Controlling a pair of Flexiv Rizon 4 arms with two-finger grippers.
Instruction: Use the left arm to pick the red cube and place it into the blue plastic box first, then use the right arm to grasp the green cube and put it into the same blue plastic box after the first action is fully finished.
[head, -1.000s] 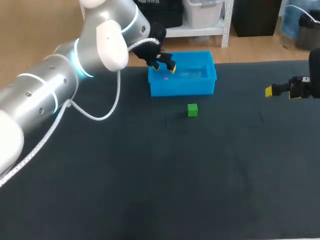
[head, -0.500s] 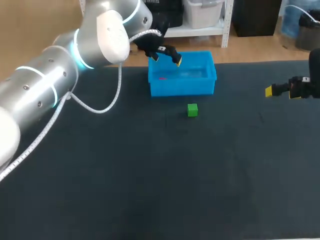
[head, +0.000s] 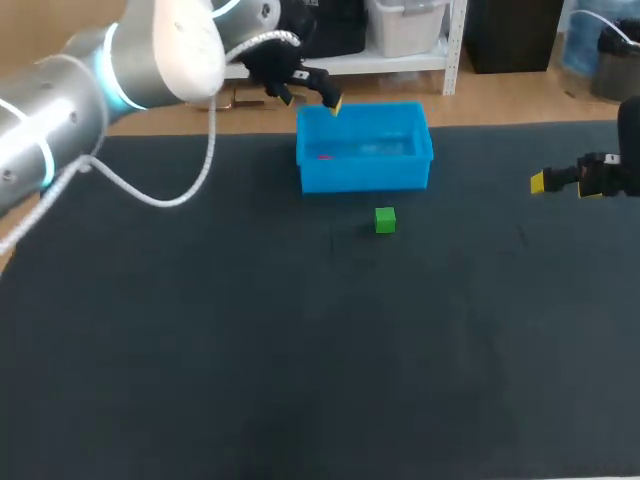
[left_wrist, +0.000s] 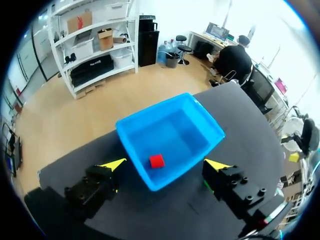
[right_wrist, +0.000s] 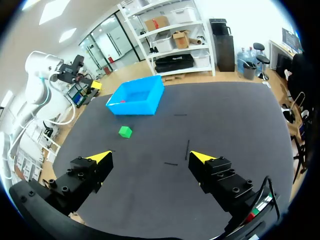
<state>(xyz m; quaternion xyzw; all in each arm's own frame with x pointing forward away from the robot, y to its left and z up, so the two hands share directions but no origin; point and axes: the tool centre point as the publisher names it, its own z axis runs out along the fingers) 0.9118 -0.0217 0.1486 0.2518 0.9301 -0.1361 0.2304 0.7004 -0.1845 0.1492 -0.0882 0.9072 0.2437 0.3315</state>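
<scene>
Left claw (left_wrist: 166, 164) spread, empty, red cube (left_wrist: 157, 160) beneath it, lying inside blue plastic box (left_wrist: 150, 112)

We work over a wide dark matte surface (head: 300, 380) that fills most of the head view. Two things lie directly on it. A blue rectangular plastic box (head: 365, 176), open at the top, stands near the far edge, a little right of the middle. A small green cube (head: 385, 220) sits just in front of the box's near wall, close to it but not touching. In the right wrist view we also make out a few short thin dark lines (right_wrist: 187, 148) on the surface, apart from the cube.
</scene>
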